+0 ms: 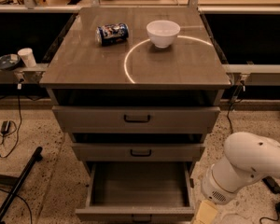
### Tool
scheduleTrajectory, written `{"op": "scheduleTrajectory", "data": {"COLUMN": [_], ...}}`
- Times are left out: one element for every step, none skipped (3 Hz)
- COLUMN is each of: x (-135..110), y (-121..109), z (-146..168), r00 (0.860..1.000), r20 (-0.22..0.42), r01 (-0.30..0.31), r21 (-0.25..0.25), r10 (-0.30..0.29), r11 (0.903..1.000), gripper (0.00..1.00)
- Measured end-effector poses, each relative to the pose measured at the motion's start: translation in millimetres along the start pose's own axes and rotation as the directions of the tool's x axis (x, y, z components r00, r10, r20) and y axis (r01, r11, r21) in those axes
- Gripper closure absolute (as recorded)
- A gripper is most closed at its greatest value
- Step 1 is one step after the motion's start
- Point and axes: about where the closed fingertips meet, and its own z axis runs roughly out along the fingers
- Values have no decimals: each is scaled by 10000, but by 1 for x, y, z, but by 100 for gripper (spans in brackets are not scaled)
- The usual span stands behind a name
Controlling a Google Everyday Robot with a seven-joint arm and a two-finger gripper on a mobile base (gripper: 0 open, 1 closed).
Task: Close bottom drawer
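The bottom drawer (137,213) of the grey-brown cabinet is pulled far out, and its plain empty box interior (139,183) is in view. Its front lies at the picture's lower edge, and the small dark handle just shows there. The middle drawer (139,152) and the top drawer (136,119) stand slightly out. My white arm (252,164) is at the lower right, beside the open drawer's right side. Only a tan part of my gripper (204,213) shows at the bottom edge, close to the drawer's right front corner.
On the cabinet top (84,64) stand a white bowl (163,32) and a blue can (112,33) lying on its side. A paper cup (26,57) sits on a ledge at the left. Cables and a black pole (16,185) lie on the floor at the left.
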Motion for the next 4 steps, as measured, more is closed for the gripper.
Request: {"op": "scheduleTrajectory", "data": {"x": [3, 8, 11, 13], "y": [0, -1, -5, -18], "z": [10, 21, 30, 67], "r00": [9999, 9994, 9991, 9987], "r20": [-85, -237, -207, -261], "r01": [-91, -223, -346, -397], "r21": [-156, 724, 1411, 1568], "r10": [89, 241, 379, 444], "r11": [9998, 9971, 9894, 9868], "gripper": [0, 0, 0, 0]}}
